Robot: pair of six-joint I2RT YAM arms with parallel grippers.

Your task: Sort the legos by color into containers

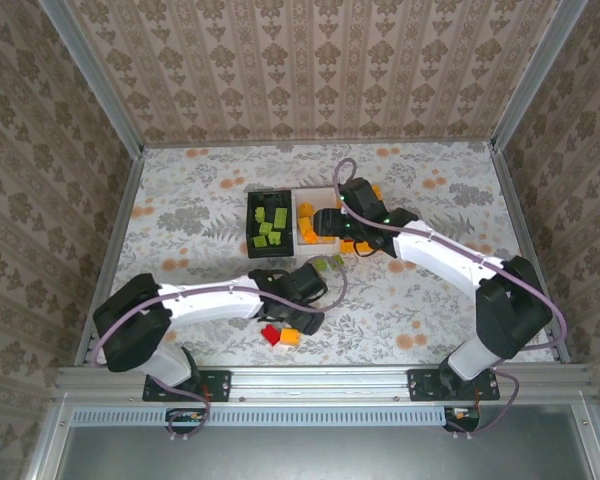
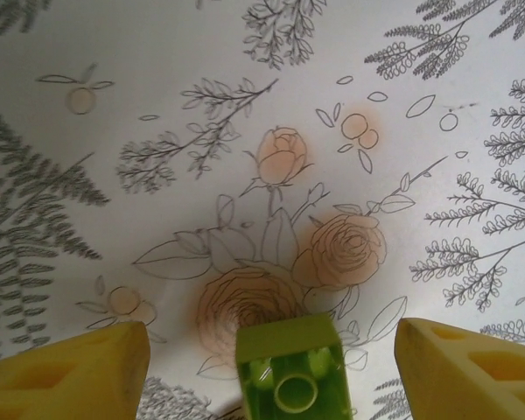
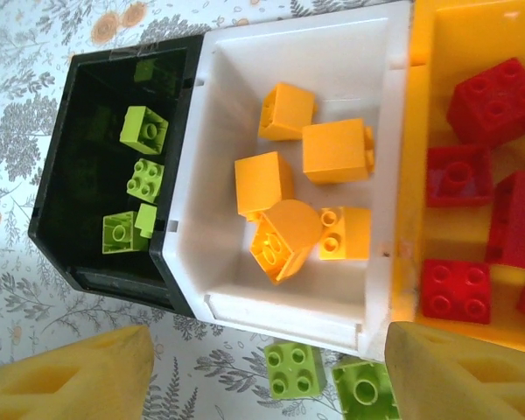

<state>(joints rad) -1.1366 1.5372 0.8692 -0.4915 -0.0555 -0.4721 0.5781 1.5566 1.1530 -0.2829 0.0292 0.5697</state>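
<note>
A lime green lego [image 2: 290, 367] lies on the floral cloth between my left gripper's [image 2: 271, 331] yellow fingers [image 2: 79, 372], with a gap on each side, so the jaws are open. My right gripper [image 3: 269, 337] hangs open and holds nothing, above the right side of the white container [image 3: 280, 308], which holds several orange legos [image 3: 262, 179]. The black container [image 3: 70, 206] to its left holds green legos [image 3: 143, 129]. The orange-yellow container [image 3: 420, 157] on the right holds red legos [image 3: 455, 289]. Two green legos [image 3: 296, 367] lie on the cloth just in front of the white one.
A red lego [image 1: 271, 334] and an orange lego [image 1: 290, 337] lie on the table near the front edge, beside the left arm. The three containers [image 1: 270, 225] stand side by side mid-table. Walls with patterned paper enclose the table on three sides.
</note>
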